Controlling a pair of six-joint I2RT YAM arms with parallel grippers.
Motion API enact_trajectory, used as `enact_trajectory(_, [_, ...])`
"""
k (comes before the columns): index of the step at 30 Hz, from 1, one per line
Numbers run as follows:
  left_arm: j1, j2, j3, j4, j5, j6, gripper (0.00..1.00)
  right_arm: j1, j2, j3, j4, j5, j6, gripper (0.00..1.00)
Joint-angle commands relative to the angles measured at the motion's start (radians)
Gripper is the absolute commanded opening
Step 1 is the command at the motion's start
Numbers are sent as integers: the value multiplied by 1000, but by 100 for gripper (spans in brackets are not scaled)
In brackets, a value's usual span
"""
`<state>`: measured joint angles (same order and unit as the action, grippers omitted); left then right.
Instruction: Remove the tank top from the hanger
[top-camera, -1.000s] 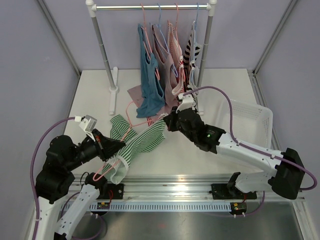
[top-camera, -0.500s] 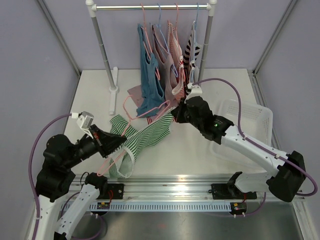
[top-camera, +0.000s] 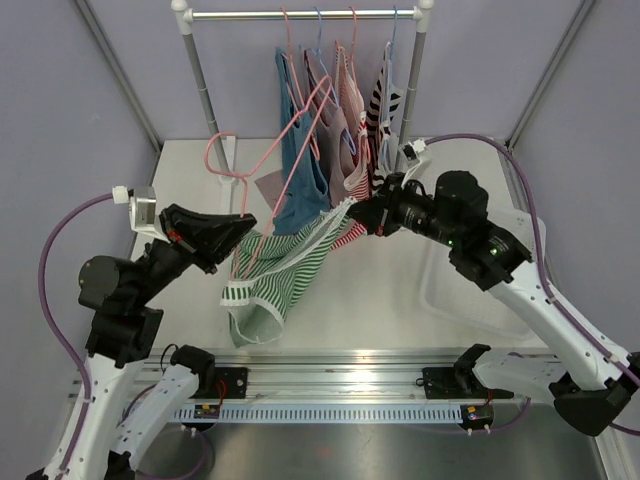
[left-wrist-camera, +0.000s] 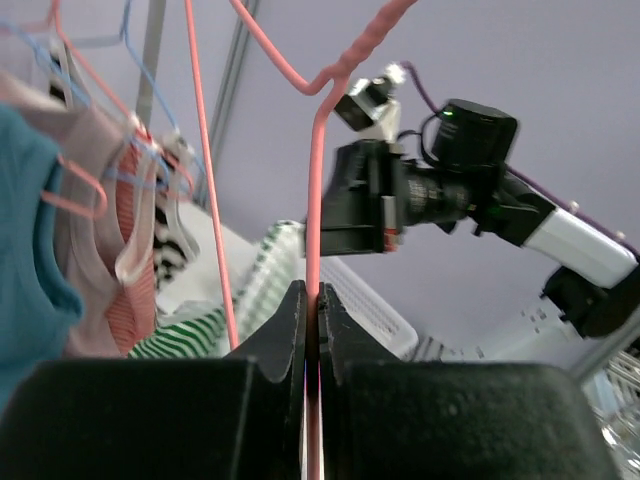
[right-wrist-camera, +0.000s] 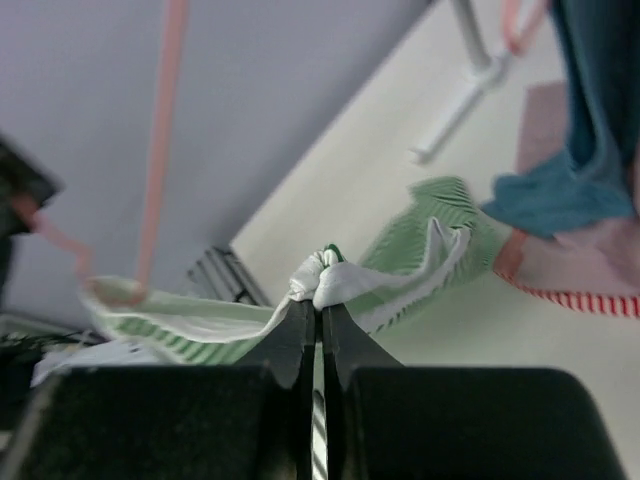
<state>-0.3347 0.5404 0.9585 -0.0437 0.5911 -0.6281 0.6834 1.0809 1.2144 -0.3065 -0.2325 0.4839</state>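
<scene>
In the left wrist view, the left gripper (left-wrist-camera: 312, 300) is clamped on the pink wire of the hanger (left-wrist-camera: 313, 200), which rises straight out from between its fingers. In the right wrist view, the right gripper (right-wrist-camera: 312, 318) pinches a bunched, white-edged strap of the green-striped tank top (right-wrist-camera: 420, 245), whose cloth trails away above the table (right-wrist-camera: 400, 140). Only the top view shows the garment slung between both grippers, sagging low in front of the clothes rack (top-camera: 205, 90).

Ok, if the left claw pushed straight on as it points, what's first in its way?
Past the pink hanger the left claw grips, probably nothing near: it points over the green striped tank top and the right claw holding it; depth is unclear.
</scene>
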Motion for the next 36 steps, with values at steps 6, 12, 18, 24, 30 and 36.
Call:
enact_trajectory(6, [-10,148,77,532,-213,170,0,-4,5,382,-164,-363,-100,0])
enact_trajectory(12, [-10,136,135,302,-433,271,0,-4,-15,304,-268,-271,-186,0])
enact_trajectory(18, [-10,110,192,-129,-559,249,0,36,-35,-95,-77,-168,-131,0])
enact_trajectory(24, [-9,72,167,-346,-559,173,0,189,11,-222,-28,109,-99,3])
enact_trajectory(30, [-9,185,247,-482,-571,177,0,228,22,-216,-89,226,-51,100])
enact_trajectory(36, [2,461,541,-607,-652,220,0,229,-61,-233,-109,254,-28,99])
